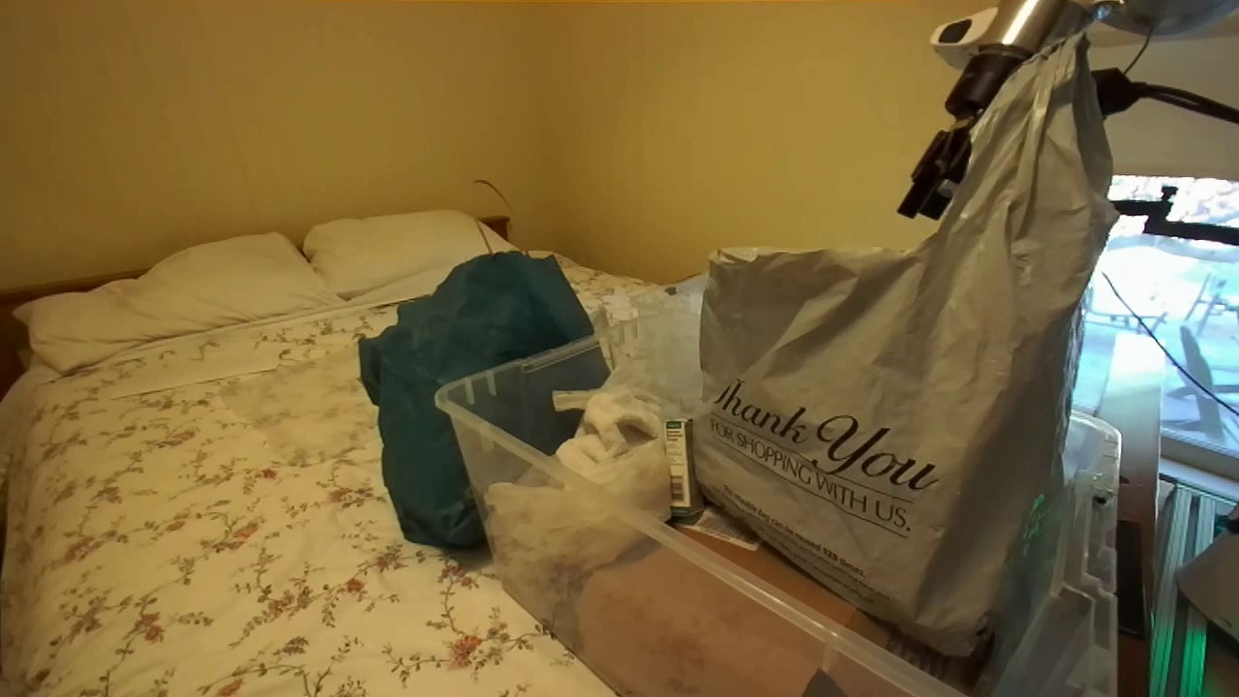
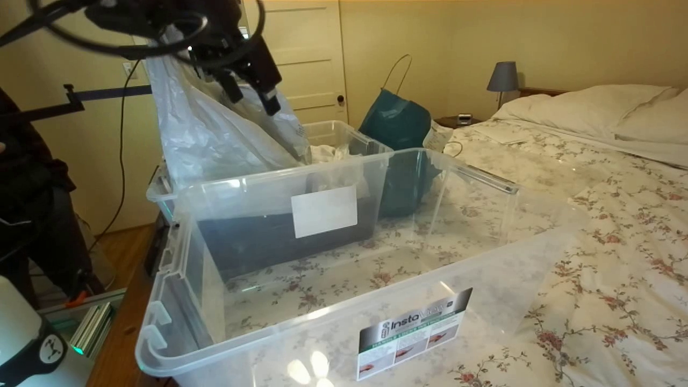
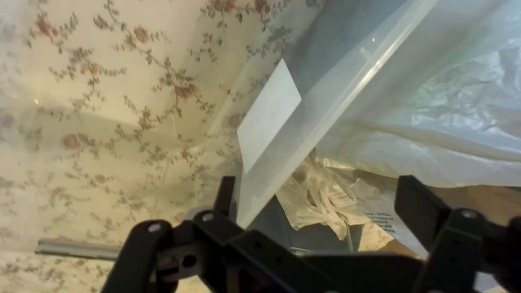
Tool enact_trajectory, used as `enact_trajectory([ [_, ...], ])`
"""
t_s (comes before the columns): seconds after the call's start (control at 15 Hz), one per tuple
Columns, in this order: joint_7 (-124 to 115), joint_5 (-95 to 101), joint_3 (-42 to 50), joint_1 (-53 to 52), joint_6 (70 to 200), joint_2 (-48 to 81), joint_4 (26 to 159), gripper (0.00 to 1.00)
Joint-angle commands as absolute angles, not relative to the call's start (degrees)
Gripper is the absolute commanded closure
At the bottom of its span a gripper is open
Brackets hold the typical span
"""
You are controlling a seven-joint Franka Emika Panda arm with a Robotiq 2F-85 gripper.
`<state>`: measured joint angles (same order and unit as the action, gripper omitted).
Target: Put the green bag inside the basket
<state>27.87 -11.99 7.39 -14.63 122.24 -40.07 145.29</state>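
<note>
The green bag [image 1: 436,416] is a slumped teal bag on the bed, outside the see-through bins and against the end of the packed one. In an exterior view the green bag [image 2: 395,121] shows a thin handle loop standing up from its top. Two see-through plastic bins sit side by side, a packed bin [image 1: 581,484] and a bin with a label [image 2: 376,293]; which is the basket I cannot tell. My gripper [image 2: 252,99] is open, high over the bins and apart from the green bag. In the wrist view a bin rim [image 3: 325,130] passes below my gripper [image 3: 315,191], nothing between its fingers.
A tall grey "Thank You" bag [image 1: 823,426] rises from the packed bin close to the arm. White plastic bags [image 1: 619,440] and a small box [image 1: 681,469] share that bin. Cables [image 2: 123,48] loop near the gripper. A person in dark clothes [image 2: 37,188] stands behind.
</note>
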Motion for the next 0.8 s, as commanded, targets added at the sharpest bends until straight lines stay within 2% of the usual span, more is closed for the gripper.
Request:
enact_trajectory([
  [0.0, 30.84, -11.09, 2.66, -18.59, 129.06, -31.65, 138.53, 0.00],
  [0.53, 30.28, 4.00, -8.06, -17.93, 146.79, -17.21, 127.16, 0.00],
  [0.6, 29.90, 0.06, -6.38, -19.33, 144.28, -20.93, 130.54, 0.00],
  [0.73, 29.92, 2.10, -7.56, -18.91, 146.17, -18.46, 128.76, 0.00],
])
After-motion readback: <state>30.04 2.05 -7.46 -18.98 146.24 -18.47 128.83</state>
